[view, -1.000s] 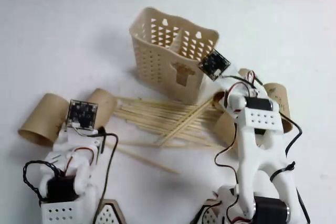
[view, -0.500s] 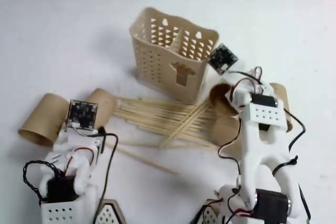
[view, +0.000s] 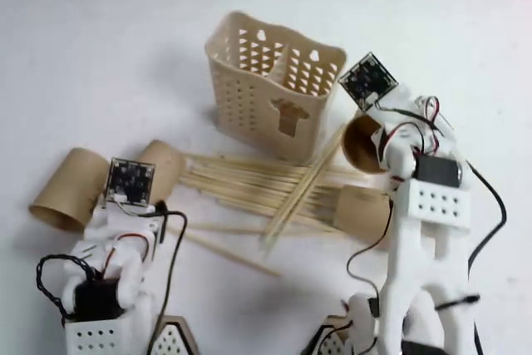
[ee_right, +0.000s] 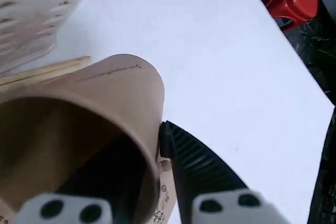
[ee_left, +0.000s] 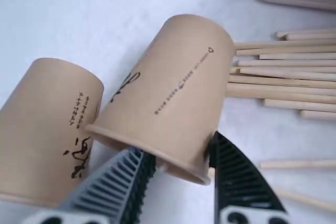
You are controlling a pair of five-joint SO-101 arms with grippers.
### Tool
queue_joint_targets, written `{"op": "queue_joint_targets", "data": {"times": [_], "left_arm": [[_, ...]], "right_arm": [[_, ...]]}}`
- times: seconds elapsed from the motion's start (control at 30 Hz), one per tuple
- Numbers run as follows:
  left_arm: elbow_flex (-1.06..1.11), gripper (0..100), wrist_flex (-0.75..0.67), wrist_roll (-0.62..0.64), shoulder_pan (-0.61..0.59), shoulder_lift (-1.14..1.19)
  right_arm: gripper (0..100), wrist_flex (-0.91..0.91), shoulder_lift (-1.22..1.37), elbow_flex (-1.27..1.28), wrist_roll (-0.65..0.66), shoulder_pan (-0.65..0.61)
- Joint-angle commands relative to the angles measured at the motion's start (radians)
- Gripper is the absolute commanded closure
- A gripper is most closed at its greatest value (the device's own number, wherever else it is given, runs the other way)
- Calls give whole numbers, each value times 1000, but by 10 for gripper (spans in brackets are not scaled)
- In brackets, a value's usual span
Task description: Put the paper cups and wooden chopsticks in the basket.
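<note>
While the right jaws pinch the wall of one paper cup (view: 363, 143), one jaw inside its mouth and the other pressed against its outside, the basket (view: 274, 89) stands upright just beyond them, its near corner beside the cup. Behind these jaws, toward the arm's base, a second cup (view: 362, 209) lies on its side on the white surface (view: 100, 56). The left jaws are spread, with part of the rim of a third cup (ee_left: 173, 87) between their tips. That cup lies on its side with its base pointing away from them. A fourth cup (ee_left: 47, 124) lies right beside it, just off the jaws' outer side. The wooden chopsticks (view: 258, 184) lie scattered between the two pairs of jaws, some ends close to the third cup's base.
</note>
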Motion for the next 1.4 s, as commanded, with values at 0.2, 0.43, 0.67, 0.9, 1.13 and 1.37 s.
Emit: {"op": "queue_joint_targets", "data": {"times": [0.2, 0.43, 0.67, 0.9, 1.13, 1.37], "left_arm": [[-3, 820, -23, 3, -8, -8], [5, 820, -25, 3, -7, -8], [6, 820, -25, 3, -7, -8], [6, 820, -25, 3, -7, -8], [6, 820, -25, 3, -8, -8], [6, 820, -25, 3, -8, -8]], "right_arm": [[978, 33, -257, -64, -87, 22], [978, 278, -283, -374, -215, 25], [978, 481, -282, -671, -311, -96], [976, 570, -136, -847, -454, -206], [976, 736, 176, -1188, -585, -292], [976, 880, 484, -1482, -669, -321]]}}
